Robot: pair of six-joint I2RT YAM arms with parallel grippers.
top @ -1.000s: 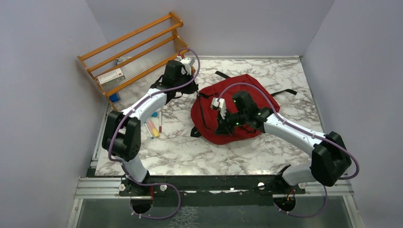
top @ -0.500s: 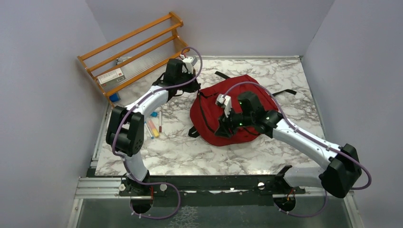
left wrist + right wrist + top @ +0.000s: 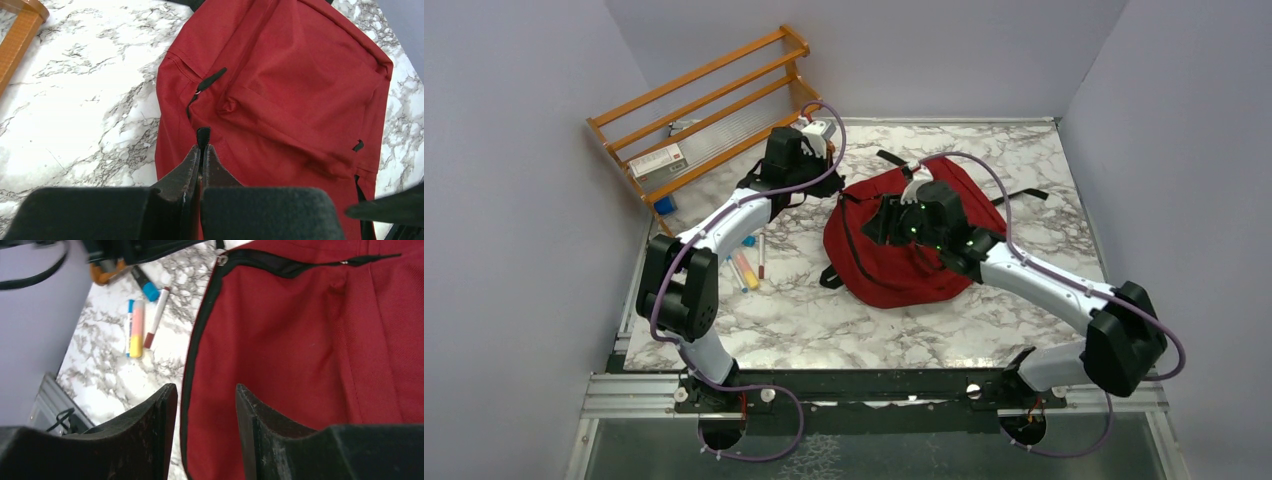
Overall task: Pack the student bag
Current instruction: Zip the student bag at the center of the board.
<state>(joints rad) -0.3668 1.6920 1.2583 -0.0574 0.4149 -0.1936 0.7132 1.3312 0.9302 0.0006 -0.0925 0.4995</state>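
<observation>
The left jaws are shut tight on a black tab (image 3: 203,134) of the red bag (image 3: 894,278). The right jaws are half open over the bag, holding nothing.

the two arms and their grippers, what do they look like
Both the left arm and right arm have white link shells with bulky black joints, and a purple cable loops along each. A green light glows at the right wrist. The left gripper and right gripper each have two black, wedge-shaped fingers tapering to the tips.
</observation>
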